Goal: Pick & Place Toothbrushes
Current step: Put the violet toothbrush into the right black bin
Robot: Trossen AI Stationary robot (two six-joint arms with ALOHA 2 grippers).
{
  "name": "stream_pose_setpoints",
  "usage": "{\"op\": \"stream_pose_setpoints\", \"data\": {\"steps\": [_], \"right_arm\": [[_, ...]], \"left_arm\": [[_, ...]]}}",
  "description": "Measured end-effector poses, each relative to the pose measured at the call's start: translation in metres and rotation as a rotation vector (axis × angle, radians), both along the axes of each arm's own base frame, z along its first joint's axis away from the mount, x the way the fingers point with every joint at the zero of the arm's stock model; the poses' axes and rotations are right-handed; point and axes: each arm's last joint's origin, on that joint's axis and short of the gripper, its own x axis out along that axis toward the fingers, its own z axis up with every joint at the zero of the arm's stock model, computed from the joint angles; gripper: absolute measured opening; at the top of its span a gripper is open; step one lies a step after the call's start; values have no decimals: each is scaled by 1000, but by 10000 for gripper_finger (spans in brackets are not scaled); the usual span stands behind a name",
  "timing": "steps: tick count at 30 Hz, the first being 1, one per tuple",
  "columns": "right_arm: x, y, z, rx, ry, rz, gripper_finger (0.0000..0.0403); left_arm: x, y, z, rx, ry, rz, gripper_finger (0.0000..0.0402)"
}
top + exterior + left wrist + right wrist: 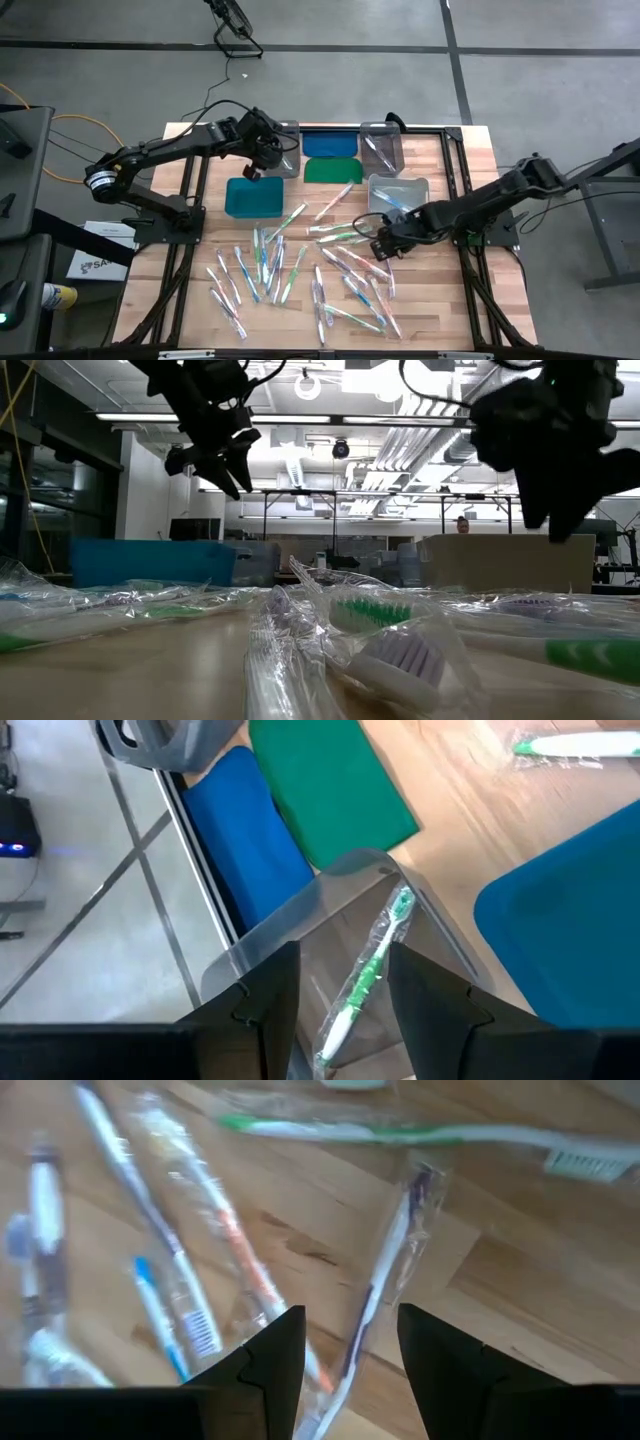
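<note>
We see a bench [440,300] of pale, matt wood planks with visible grain. The toothbrushes [275,265] are smooth plastic in crinkled, glossy clear wrappers. The teal bin [255,197] looks like matt plastic, the clear bin [300,935] frosted plastic. The blue lid [245,830] and green lid [330,785] are flat and matt.

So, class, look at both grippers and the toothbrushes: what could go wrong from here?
1. The right gripper hangs open over crowded wrapped toothbrushes; it may pinch two at once, or only slippery wrapping.
2. The left gripper is open above a clear bin holding a green toothbrush; lowering could bump the bin's rim.
</note>
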Motion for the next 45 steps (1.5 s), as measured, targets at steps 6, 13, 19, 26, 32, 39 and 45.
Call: {"op": "stream_pose_setpoints", "data": {"steps": [6,13,19,26,32,39,45], "right_arm": [[13,4,-28,-10,78,-10,153],[20,7,-51,-23,153,-51,153],[21,8,-58,-31,185,-64,131],[18,9,-59,-48,201,-32,21],[16,12,-55,-40,195,10,19],[7,23,-4,-111,44,138,15],[-19,13,47,-381,-154,193,15]], "left_arm": [[-1,0,-1,-9,4,7,148],[-1,0,-1,-16,1,15,148],[-1,-1,-1,-21,6,18,148],[-1,-1,-1,-26,9,21,148],[-1,-1,-2,-31,8,26,148],[-1,-1,-1,-52,-5,54,148],[1,1,1,-36,-41,56,148]]}}
